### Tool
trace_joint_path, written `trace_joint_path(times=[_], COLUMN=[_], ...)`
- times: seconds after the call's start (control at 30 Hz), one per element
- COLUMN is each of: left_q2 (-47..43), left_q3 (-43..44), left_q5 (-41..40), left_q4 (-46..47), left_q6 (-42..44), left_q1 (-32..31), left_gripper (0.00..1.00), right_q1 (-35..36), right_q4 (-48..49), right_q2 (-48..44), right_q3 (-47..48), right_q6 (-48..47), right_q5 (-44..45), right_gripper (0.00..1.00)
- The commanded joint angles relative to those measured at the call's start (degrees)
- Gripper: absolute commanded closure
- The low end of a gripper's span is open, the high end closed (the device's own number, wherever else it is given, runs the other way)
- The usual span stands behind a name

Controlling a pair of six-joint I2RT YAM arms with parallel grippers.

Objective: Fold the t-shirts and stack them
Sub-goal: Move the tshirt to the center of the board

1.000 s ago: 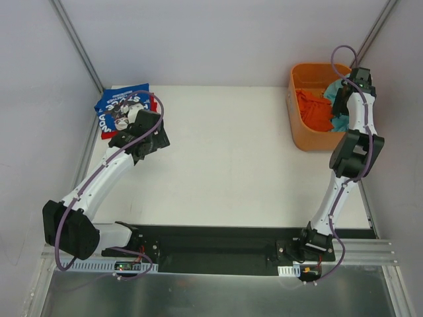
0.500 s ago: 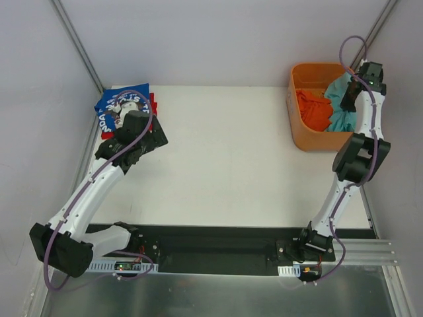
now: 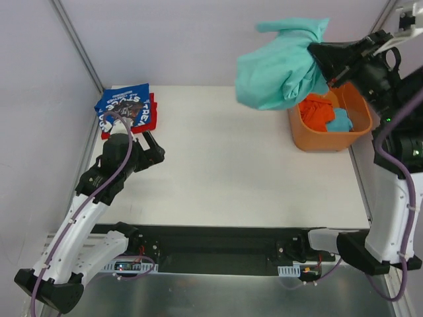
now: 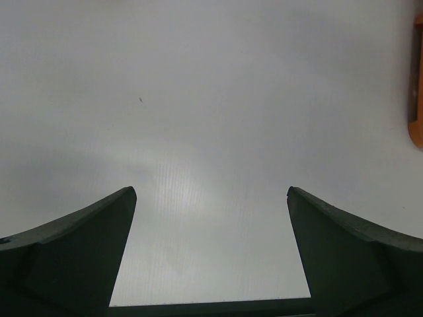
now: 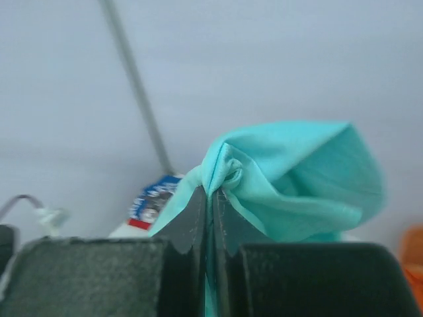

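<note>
My right gripper (image 3: 317, 56) is shut on a bunched fold of the mint-teal t-shirt (image 3: 281, 66), which hangs high in the air left of the orange tub (image 3: 310, 144). In the right wrist view the fingertips (image 5: 198, 205) pinch the mint cloth (image 5: 297, 178) tightly. A folded royal-blue t-shirt (image 3: 122, 102) with white lettering lies at the far left corner on top of a red one (image 3: 148, 115). My left gripper (image 3: 157, 150) hovers open just in front of that stack. The left wrist view shows only bare table between its fingers (image 4: 211, 191).
The tub at the far right holds orange-red cloth (image 3: 316, 112) and another teal piece (image 3: 340, 122). Its edge shows in the left wrist view (image 4: 416, 99). The white table (image 3: 225, 165) lies between stack and tub. Grey walls close in the back and sides.
My right gripper shut on the mint t-shirt in the tub and lifted it up and to the left. The left arm drew back from the blue stack towards the near side.
</note>
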Motion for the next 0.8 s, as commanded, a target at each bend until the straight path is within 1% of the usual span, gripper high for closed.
trace_joint_path(times=[0.0, 0.03, 0.1, 0.17, 0.2, 0.23, 0.27, 0.3, 0.33, 0.37, 0.4, 0.43, 0.47, 0.5, 0.53, 0.6, 0.63, 0.67, 0.77], left_q2=[-4.5, -5.2, -7.4, -9.5, -10.3, -10.92, -11.88, -12.24, -12.59, -12.86, -12.86, -12.77, -12.25, -12.16, -11.55, -10.4, -9.88, -8.65, -5.32], left_q3=[-2.57, -3.36, -4.5, -5.3, -6.17, -6.62, -7.05, -7.76, -8.02, -8.11, -8.03, -7.85, -7.59, -7.24, -7.15, -7.84, -8.2, -8.64, -10.48], left_q5=[4.04, 4.39, 4.83, 5.1, 5.1, 5.01, 4.92, 4.66, 3.96, 3.35, 2.47, 1.24, -1.21, -2.8, -3.86, -4.48, -3.79, -2.73, 4.99], left_q4=[0.63, 0.63, 0.54, 0.54, 0.54, 0.54, 0.45, -0.16, -0.6, -1.3, -2.53, -5.24, -7.09, -8.59, -11.04, -11.94, -11.94, -11.94, -11.42], left_q6=[-0.67, -0.85, -1.11, -1.55, -1.73, -2.25, -2.43, -2.6, -3.22, -3.57, -4.1, -5.23, -5.94, -6.64, -7.87, -8.58, -8.93, -9.2, -9.29], left_q1=[0.25, 0.25, 0.25, 0.25, 0.25, 0.25, 0.25, 0.25, 0.25, 0.25, 0.25, 0.25, 0.25, 0.25, 0.25, 0.25, 0.25, 0.25, 0.25], left_gripper=[0.01, 0.01, 0.01, 0.01, 0.01, 0.01, 0.01, 0.01, 0.01, 0.01, 0.0, 0.01, 0.0, 0.01, 0.01, 0.01, 0.01, 0.01, 0.01], right_q1=[7.06, 8.3, 12.59, 14.98, 16.38, 16.75, 16.66, 16.49, 16.4, 16.22, 15.18, 14.65, 14.03, 13.15, 12.97, 13.14, 13.15, 13.15, 13.15], right_q4=[11.27, 12.5, 13.04, 11.99, 11.12, 8.32, 6.47, 4.36, -0.18, -2.32, -4.34, -7.93, -9.18, -9.98, -10.68, -10.6, -10.43, -10.25, -9.64], right_q2=[-0.62, -0.71, -0.53, 0.6, 1.22, 2.1, 4.19, 5.34, 6.57, 9.2, 10.53, 11.67, 12.99, 13.26, 13.09, 11.25, 9.5, 8.44, 3.44], right_q3=[-4.27, -5.43, -9.89, -14.03, -18.49, -20.71, -22.82, -25.28, -28.7, -30.3, -31.36, -33.28, -34.17, -35.14, -36.37, -39.97, -41.29, -44.69, -51.2], right_q6=[10.36, 12.64, 12.84, 12.14, 11.79, 11.61, 11.09, 9.95, 8.46, 6.97, 6.17, 5.9, 5.72, 4.94, 4.76, 3.79, 3.87, 3.79, 5.19], right_q5=[-8.41, -9.21, -8.6, -7.55, -7.11, -5.63, -4.57, -2.64, 3.9, 7.8, 11.23, 17.96, 20.64, 22.67, 26.78, 28.92, 29.8, 29.98, 30.34], right_gripper=[0.99, 0.99, 0.95, 0.89, 0.86, 0.82, 0.8, 0.76, 0.56, 0.42, 0.29, 0.19, 0.14, 0.11, 0.04, 0.0, 0.0, 0.0, 0.0])
